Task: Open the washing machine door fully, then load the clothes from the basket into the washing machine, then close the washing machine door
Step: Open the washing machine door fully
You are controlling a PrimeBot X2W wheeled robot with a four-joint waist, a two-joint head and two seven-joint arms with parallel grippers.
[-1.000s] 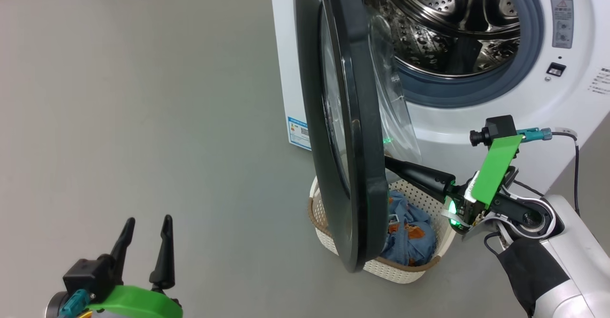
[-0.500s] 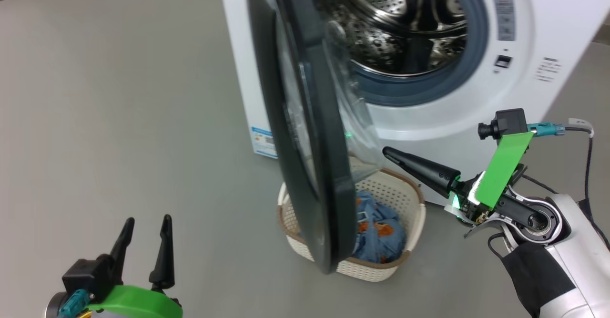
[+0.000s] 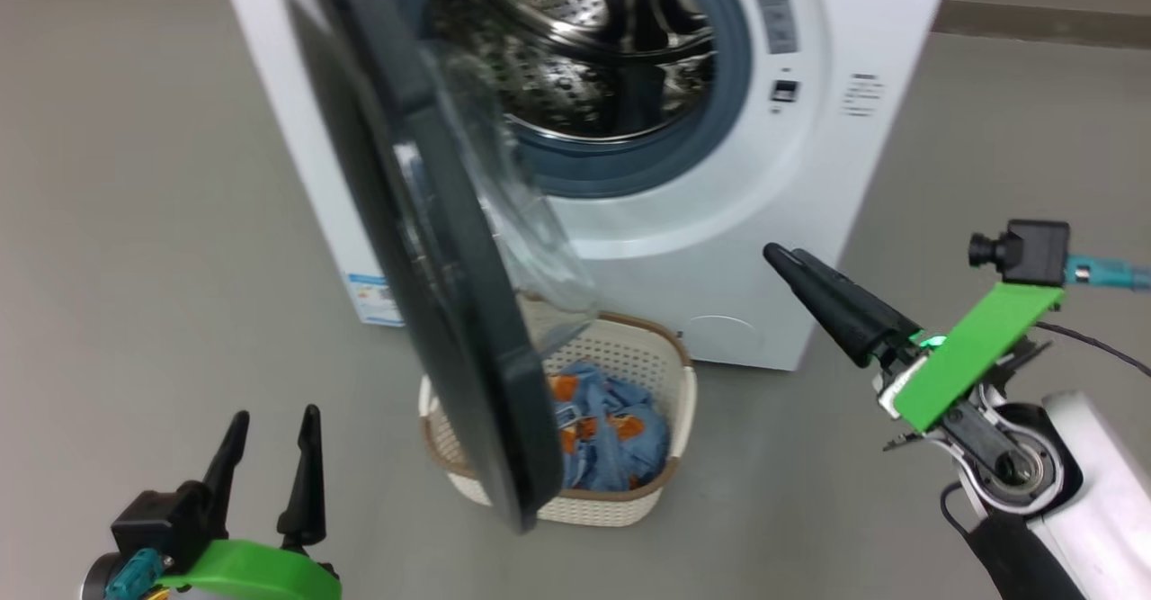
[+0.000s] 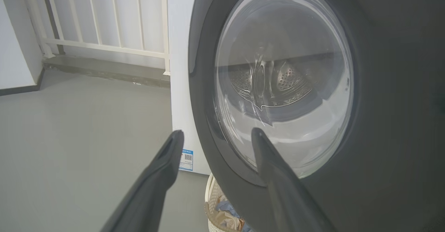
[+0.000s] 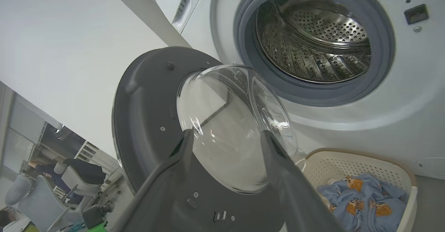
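The white washing machine [image 3: 809, 177] stands with its steel drum [image 5: 313, 40] exposed. Its black door [image 3: 432, 312] hangs part-way open, edge-on in the head view, with the glass bowl [image 5: 236, 120] bulging toward the drum. Below the door sits the cream basket [image 3: 670, 375], holding the light blue clothes [image 3: 620, 443] with orange patches. My right gripper [image 3: 778, 256] hovers right of the door and the basket, open and holding nothing; its fingers [image 5: 278, 162] stand apart. At the lower left, my left gripper [image 3: 270, 420] is open and faces the door's outer side [image 4: 382, 138].
Grey floor [image 3: 135, 222] spreads to the left of the machine. A white railing [image 4: 104, 16] runs along the wall behind. Chairs and a seated person [image 5: 38, 166] show far off, past the door. A blue label [image 3: 373, 299] marks the machine's lower corner.
The head camera has swung, shifting the whole picture left. My right gripper has opened and drawn back to the right, off the door's lower edge. The left gripper has also moved.
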